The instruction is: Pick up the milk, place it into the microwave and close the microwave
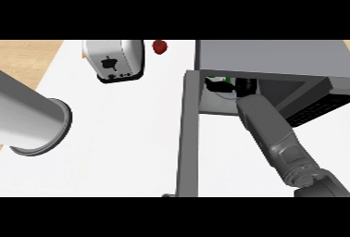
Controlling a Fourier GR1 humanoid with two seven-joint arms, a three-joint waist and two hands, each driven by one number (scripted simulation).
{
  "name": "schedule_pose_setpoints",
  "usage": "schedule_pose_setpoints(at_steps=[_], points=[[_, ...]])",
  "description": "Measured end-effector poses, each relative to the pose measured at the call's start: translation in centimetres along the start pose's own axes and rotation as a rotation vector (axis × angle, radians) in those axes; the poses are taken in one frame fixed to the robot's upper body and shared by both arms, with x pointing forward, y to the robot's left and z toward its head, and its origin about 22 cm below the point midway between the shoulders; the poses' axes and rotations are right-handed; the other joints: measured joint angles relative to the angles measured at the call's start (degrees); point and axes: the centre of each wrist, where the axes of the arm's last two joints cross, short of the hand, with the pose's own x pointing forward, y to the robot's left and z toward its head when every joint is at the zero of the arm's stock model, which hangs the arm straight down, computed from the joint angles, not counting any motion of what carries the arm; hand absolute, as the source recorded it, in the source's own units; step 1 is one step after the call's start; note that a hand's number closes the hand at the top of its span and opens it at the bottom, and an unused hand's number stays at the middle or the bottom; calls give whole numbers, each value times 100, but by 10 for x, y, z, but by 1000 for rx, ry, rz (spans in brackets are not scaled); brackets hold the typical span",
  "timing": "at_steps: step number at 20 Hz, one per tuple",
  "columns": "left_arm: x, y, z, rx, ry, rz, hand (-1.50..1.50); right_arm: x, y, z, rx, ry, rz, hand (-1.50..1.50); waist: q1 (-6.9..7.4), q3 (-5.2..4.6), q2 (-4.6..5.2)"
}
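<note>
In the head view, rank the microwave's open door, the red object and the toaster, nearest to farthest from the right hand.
From the right hand, reaching inside the microwave:
1. open door, just to the hand's left.
2. red object, farther back and left.
3. toaster, farthest left.

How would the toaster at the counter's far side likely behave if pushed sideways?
The toaster looks boxy with a broad flat base, so it would probably slide across the white counter rather than tip. Its shiny metal shell suggests a stiff body, likely slippery to grip. Nothing touches it, so it should move freely.
</note>
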Motion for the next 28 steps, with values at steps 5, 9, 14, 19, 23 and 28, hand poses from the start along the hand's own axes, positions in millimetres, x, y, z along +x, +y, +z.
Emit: schedule_pose_setpoints(at_steps=[5, 9, 14, 19, 23, 28], points=[[-3, 1, -4, -12, -7, -5, -150, 2, -4, -8, -60, 22, 103, 150, 52, 2, 32], [-5, 2, -6, -20, -7, -8, -150, -2, -12, -12, -113, 52, 124, 150, 99, 7, 67], [-6, 1, -10, -30, -10, -2, -150, -12, -31, -17, -168, 88, 151, 150, 154, 13, 104], [-8, 1, -18, -36, -9, 1, -150, -28, -50, -14, -182, 116, 193, 150, 200, 20, 152], [-9, -2, -24, -44, -4, 5, -150, -37, -61, -13, -199, 154, 218, 150, 249, 24, 175], [-13, -3, -30, -52, -1, 12, -150, -44, -62, -4, -178, 160, 264, -150, 302, 27, 202]])
